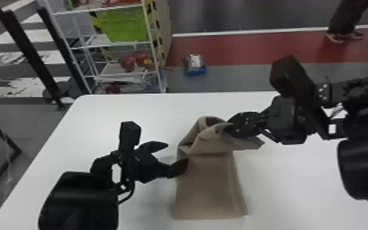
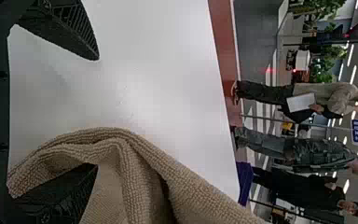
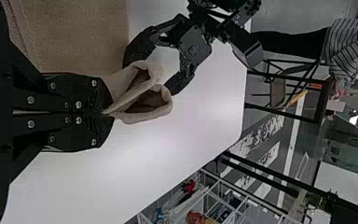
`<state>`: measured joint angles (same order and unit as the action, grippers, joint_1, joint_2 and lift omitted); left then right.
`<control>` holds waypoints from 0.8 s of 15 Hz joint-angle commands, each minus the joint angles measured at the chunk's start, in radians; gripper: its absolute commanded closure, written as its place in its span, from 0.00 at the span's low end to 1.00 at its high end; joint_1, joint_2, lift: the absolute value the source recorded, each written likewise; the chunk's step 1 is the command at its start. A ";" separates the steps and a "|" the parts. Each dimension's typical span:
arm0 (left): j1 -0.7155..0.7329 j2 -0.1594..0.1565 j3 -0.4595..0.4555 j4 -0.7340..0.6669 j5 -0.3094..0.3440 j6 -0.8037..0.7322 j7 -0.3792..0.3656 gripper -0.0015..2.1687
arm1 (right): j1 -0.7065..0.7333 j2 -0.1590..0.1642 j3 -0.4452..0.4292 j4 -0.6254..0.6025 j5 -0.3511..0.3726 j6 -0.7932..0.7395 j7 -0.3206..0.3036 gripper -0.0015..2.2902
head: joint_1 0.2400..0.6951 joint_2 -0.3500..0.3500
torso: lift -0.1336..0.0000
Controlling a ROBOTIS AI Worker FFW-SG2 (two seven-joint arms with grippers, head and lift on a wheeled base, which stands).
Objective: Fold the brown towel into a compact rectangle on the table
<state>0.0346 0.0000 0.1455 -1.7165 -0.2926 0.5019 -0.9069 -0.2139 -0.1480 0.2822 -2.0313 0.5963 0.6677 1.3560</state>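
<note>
The brown towel (image 1: pixel 208 186) lies partly flat on the white table, its far part lifted and bunched in loose folds. At the towel's upper right, my right gripper (image 1: pixel 230 124) is closed on a pinch of cloth; in the right wrist view the right gripper (image 3: pixel 106 113) has both fingers pressed together on the towel (image 3: pixel 79 37). My left gripper (image 1: pixel 178 155) stands open at the towel's left edge, one finger over the cloth. In the left wrist view the left gripper (image 2: pixel 95 112) has its fingers wide apart, the lower one partly behind a towel fold (image 2: pixel 135 182).
The white table (image 1: pixel 116 113) extends on both sides of the towel. Beyond its far left edge stands a white wire shelf (image 1: pixel 113 73) with a green bin (image 1: pixel 125 26). A small blue-and-white object (image 1: pixel 195 64) lies on the floor behind the table.
</note>
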 commanded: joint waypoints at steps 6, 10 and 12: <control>-0.031 -0.003 0.017 0.043 0.000 -0.012 0.000 0.04 | 0.151 -0.113 0.064 -0.165 0.007 0.004 0.011 0.90 | 1.00 0.74 | 0.00; -0.031 -0.003 0.017 0.049 0.001 -0.012 0.000 0.04 | 0.159 -0.100 0.127 -0.145 0.030 0.004 0.011 0.90 | 1.00 0.76 | 0.00; -0.031 -0.003 0.017 0.052 0.001 -0.015 0.000 0.04 | 0.160 -0.088 0.158 -0.142 0.043 0.000 0.011 0.90 | 1.00 0.78 | 0.00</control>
<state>0.0030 0.0000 0.1626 -1.6666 -0.2920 0.4892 -0.9063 -0.0551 -0.2437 0.4157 -2.1778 0.6292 0.6698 1.3560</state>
